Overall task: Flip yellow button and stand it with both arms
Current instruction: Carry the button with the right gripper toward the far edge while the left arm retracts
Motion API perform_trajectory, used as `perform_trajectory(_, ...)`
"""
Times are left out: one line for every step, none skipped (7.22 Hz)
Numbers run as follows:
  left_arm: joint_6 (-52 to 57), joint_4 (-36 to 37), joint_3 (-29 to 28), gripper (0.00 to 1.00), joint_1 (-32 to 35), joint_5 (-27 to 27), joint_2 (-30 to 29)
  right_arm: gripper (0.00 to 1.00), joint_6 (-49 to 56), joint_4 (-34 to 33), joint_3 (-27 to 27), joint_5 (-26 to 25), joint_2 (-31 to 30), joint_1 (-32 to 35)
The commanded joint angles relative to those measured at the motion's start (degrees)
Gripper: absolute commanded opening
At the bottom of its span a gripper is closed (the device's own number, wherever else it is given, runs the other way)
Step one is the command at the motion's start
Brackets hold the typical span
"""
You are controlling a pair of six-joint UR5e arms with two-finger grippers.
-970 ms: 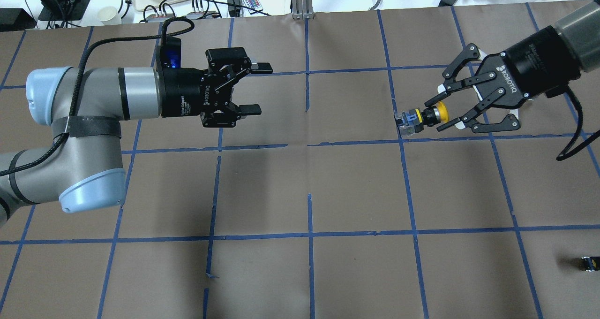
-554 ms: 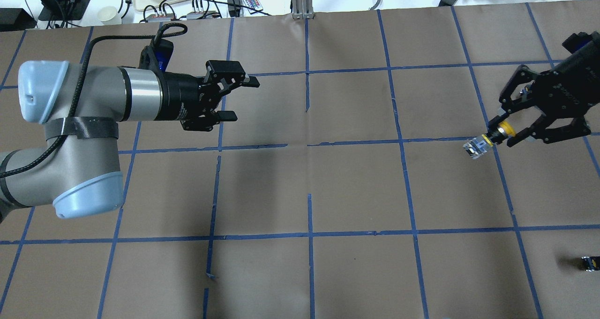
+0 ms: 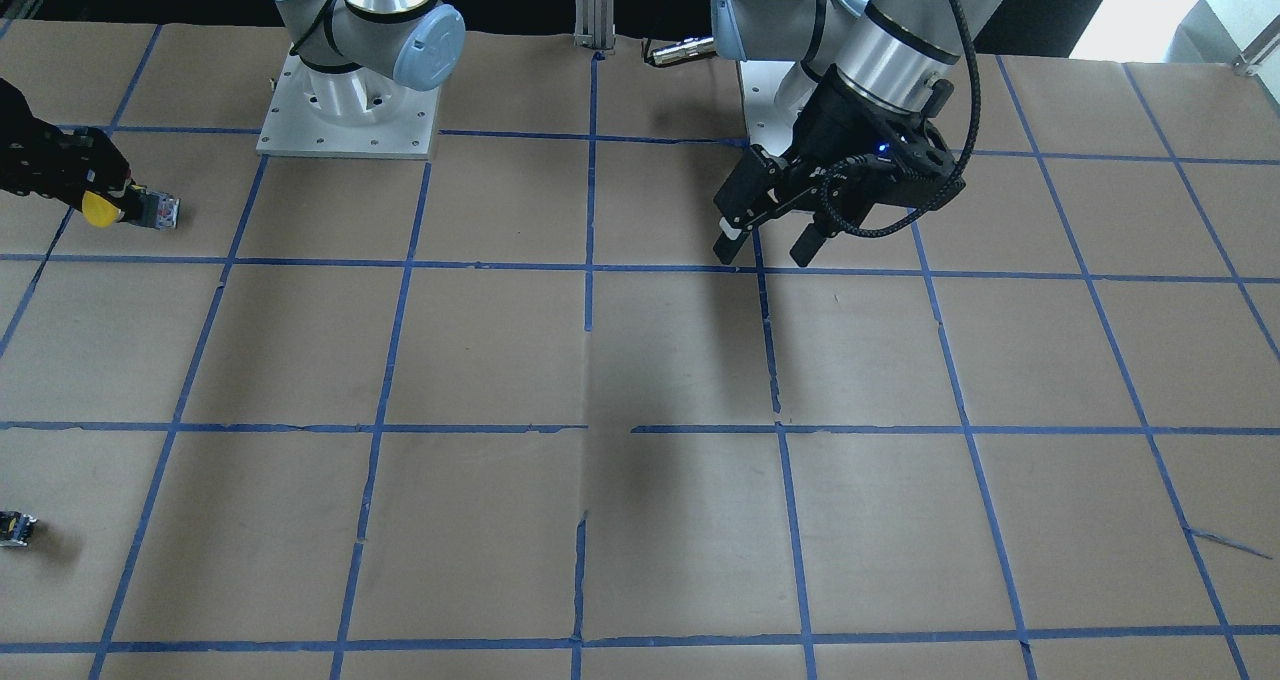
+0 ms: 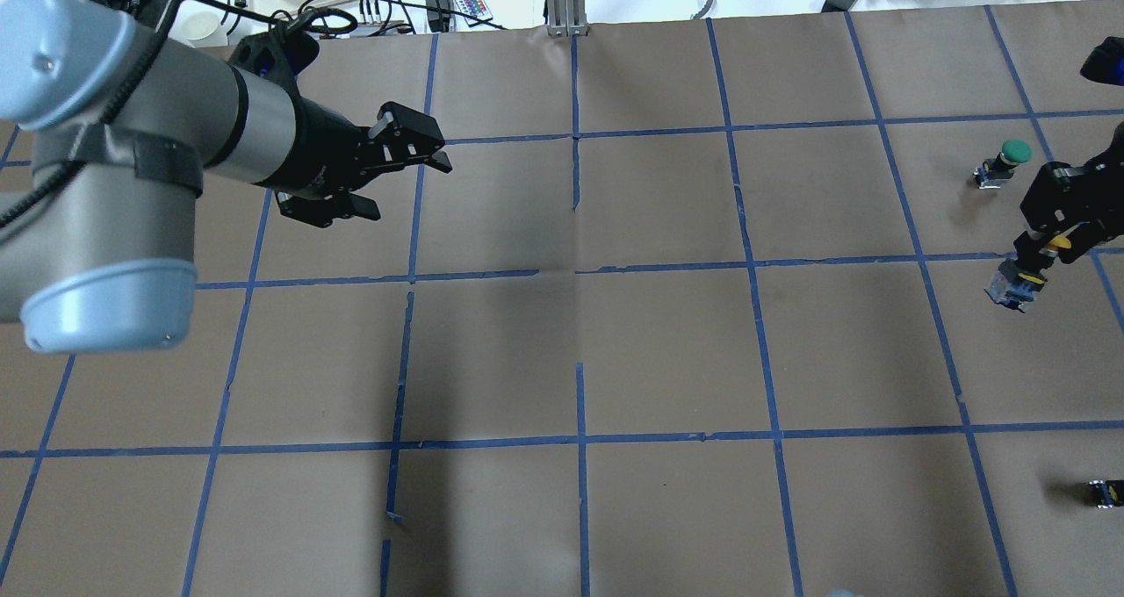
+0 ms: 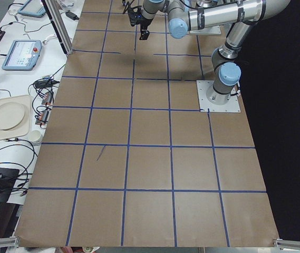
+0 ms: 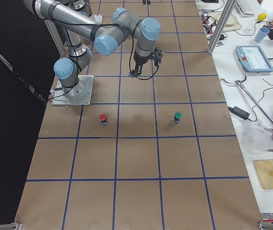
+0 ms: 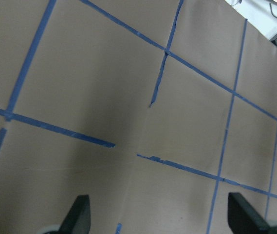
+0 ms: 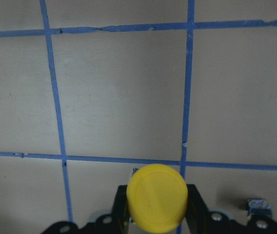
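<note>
The yellow button [image 4: 1012, 285] has a yellow cap and a grey and blue body. My right gripper [image 4: 1043, 248] is shut on it just under the cap, near the top view's right edge, with the body pointing away from the wrist. In the right wrist view the cap [image 8: 156, 204] faces the camera between the two fingers [image 8: 196, 207]. In the front-facing view the button [image 3: 140, 210] sits at the far left edge. My left gripper [image 4: 399, 184] is open and empty over the left half of the table. The left wrist view shows only bare paper between its fingertips [image 7: 77, 217].
A green-capped button [image 4: 1010, 154] stands just beyond the right gripper. A red-capped button stands at the right edge of the top view, its cap out of frame. Its red cap shows in the exterior right view. Brown paper with blue tape lines [image 4: 580, 360] covers the table.
The right gripper carried the yellow button rightward toward the top view's edge and tilted downward, uncovering the green button. The left arm drew back left, its gripper still open.
</note>
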State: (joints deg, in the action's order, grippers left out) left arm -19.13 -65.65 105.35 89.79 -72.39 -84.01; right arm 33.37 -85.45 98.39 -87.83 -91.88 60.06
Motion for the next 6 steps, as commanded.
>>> perform_trajectory(7.2,-18.5,-11.7,0.99,1.4,-9.9,-0.3,0.04,15.5,-5.9,0.8,-1.2,1.7,-0.1)
perform_trajectory(13.0,-23.8,-13.9,0.99,0.7,-15.7,-0.4,0.05,25.0,-10.0,1.5,-1.3,3.0,-1.7)
perform_trajectory(20.2,-24.9,-14.6,0.99,0.6,-17.8,-0.9,0.05,32.5,-11.4,2.1,-0.4,4.6,-4.6)
perform_trajectory(24.5,-25.7,-15.3,1.00,1.1,-17.9,-2.6,0.05,37.9,-13.8,2.2,-0.3,6.0,-6.0)
perform_trajectory(25.5,-26.8,-14.4,1.00,1.4,-17.3,-3.6,0.06,46.2,-16.7,2.3,-0.2,8.4,-6.8)
perform_trajectory(26.1,-26.0,-15.3,1.00,1.0,-17.1,-4.7,0.06,52.3,-20.2,2.7,0.5,10.3,-9.1)
